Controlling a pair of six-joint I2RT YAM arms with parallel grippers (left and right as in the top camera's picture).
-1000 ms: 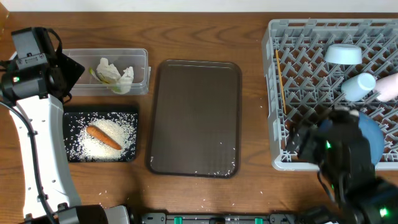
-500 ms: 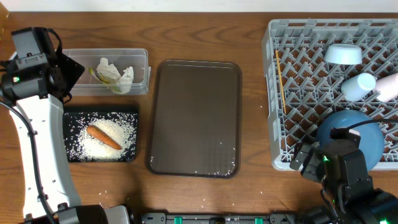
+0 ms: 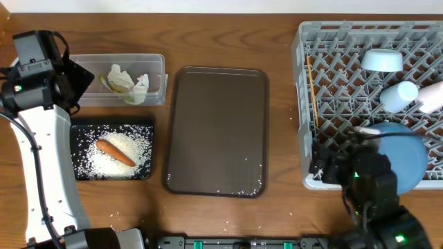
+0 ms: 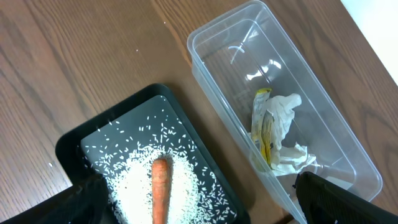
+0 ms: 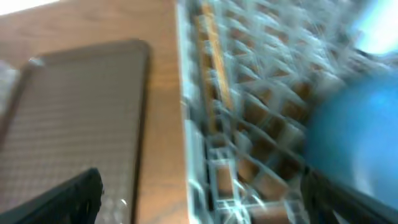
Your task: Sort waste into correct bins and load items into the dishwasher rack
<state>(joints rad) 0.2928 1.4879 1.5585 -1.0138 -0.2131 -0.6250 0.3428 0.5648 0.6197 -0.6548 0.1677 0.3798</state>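
– What's moved?
– The right gripper [image 5: 202,200] has come down a little at the near-left corner of the dishwasher rack [image 3: 346,76], still covering part of the blue plate [image 3: 408,155] near that end. Its jaws are spread wide, holding nothing.
– What else is in the rack?
– A light-blue bowl [image 3: 382,60], a light-blue cup [image 3: 399,95], a pink cup [image 3: 432,97], and chopsticks [image 3: 311,86] along the left edge.
– And the bins?
– The clear tub [image 3: 156,69] holds the tissue [image 3: 131,84] and the wrapper [image 4: 266,134]. The black tray [image 3: 79,131] holds the rice [image 3: 135,149] with the carrot [image 3: 115,153] on top. The left gripper [image 4: 211,205] hangs above them, wide and empty.
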